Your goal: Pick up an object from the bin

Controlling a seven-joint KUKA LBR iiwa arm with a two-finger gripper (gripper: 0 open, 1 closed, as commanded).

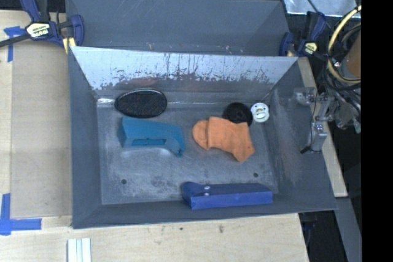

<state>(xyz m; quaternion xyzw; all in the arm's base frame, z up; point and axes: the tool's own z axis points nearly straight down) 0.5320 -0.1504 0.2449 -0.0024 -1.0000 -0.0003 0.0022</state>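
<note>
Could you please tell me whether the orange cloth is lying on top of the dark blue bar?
No, the orange cloth lies apart from the dark blue bar, with a bare grey gap between them.

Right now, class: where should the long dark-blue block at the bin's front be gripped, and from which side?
Probably mid-length on the dark-blue block, from above, closing across its narrow width: it lies flat, long and straight, apart from the orange cloth.
</note>
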